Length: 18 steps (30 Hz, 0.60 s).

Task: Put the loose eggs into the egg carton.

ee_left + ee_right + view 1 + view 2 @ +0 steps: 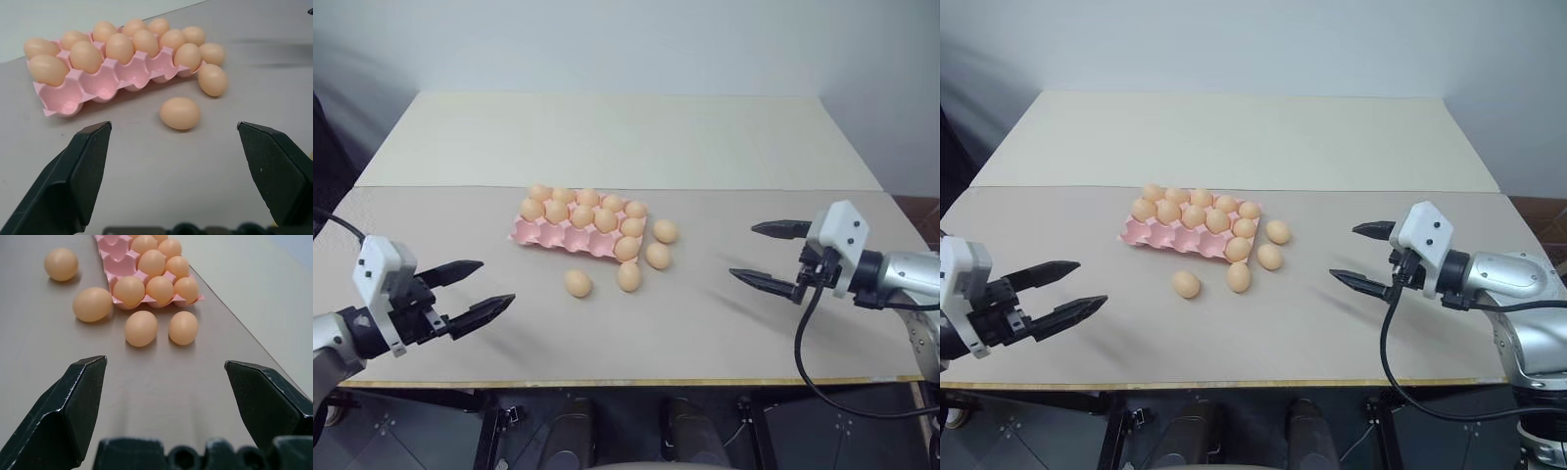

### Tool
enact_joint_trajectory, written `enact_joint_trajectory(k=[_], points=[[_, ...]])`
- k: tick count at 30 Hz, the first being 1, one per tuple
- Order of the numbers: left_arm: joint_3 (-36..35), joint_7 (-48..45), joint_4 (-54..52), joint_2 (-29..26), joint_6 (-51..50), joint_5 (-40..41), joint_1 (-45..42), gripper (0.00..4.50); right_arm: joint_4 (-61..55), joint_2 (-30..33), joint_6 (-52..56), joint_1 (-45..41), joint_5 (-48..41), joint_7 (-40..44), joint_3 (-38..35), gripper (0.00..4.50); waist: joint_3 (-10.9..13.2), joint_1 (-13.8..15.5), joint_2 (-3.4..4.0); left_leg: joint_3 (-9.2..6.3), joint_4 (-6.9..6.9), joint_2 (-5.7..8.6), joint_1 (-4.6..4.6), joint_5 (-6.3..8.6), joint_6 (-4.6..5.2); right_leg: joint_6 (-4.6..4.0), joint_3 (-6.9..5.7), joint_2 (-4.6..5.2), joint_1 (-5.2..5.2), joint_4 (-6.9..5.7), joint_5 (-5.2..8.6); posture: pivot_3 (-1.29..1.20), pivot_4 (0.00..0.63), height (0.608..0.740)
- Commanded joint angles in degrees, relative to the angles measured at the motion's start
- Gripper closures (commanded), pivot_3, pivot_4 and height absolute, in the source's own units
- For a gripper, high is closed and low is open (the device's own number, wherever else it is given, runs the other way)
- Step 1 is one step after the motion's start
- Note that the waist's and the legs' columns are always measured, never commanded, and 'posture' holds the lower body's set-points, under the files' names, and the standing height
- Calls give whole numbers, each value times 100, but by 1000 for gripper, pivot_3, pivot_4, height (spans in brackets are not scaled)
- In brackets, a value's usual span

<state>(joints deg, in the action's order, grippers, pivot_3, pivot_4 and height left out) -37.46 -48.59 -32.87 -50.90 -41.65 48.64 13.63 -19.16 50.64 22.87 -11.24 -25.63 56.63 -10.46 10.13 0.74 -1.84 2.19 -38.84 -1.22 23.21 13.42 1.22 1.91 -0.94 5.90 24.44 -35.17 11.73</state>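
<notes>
Four loose tan oval eggs (pixel 628 276) lay beside the pink moulded carton (pixel 544 232), unpicked; both grippers, left (pixel 478 290) and right (pixel 770 255), hung wide and empty, so reaching came next.

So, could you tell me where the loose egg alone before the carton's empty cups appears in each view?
Left eye: the egg sits just below centre.
Right eye: left of centre, lower.
Left wrist: the loose egg nearest the camera.
Right wrist: the loose egg farthest away.
Shared landmark: the carton, its empty front cups.

table (pixel 607 137): beige top, seam across — wall (pixel 607 39): plain pale grey | floor: dark below front edge
</notes>
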Motion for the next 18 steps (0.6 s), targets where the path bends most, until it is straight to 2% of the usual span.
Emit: enact_joint_trajectory(k=[1,8,13,15,18], points=[[58,-123,32,24,281,-48,-184,12,-283,27,66,-52,-32,-84,-11,0,0,0,0,5,-1,0,0,0,0,0,0,0,0,0,0,0,150,740],[463,-159,155,-16,291,-113,-511,12,-47,-597,434,-1197,829,-844,1327,0,0,-65,0,22,-6,-52,-4,0,-2,-18,17,-46,8,8,-21,0,150,740],[477,-206,192,-51,253,-117,-576,12,1089,-1189,389,-2308,1521,-1226,1930,0,0,-99,0,57,-4,-64,10,1,-5,-34,27,-72,40,-4,-28,0,150,740],[478,-209,181,-51,244,-121,-580,12,1616,-1424,272,-2661,1742,-1260,2138,0,-1,-117,-1,64,-2,-64,19,1,-5,-71,31,-74,52,-8,-54,0,150,740],[477,-191,156,-47,228,-115,-584,12,2377,-1801,186,-3138,2061,-1324,2418,0,-1,-144,-1,70,-2,-65,26,1,-5,-60,34,-75,59,-6,-65,0,150,740]])
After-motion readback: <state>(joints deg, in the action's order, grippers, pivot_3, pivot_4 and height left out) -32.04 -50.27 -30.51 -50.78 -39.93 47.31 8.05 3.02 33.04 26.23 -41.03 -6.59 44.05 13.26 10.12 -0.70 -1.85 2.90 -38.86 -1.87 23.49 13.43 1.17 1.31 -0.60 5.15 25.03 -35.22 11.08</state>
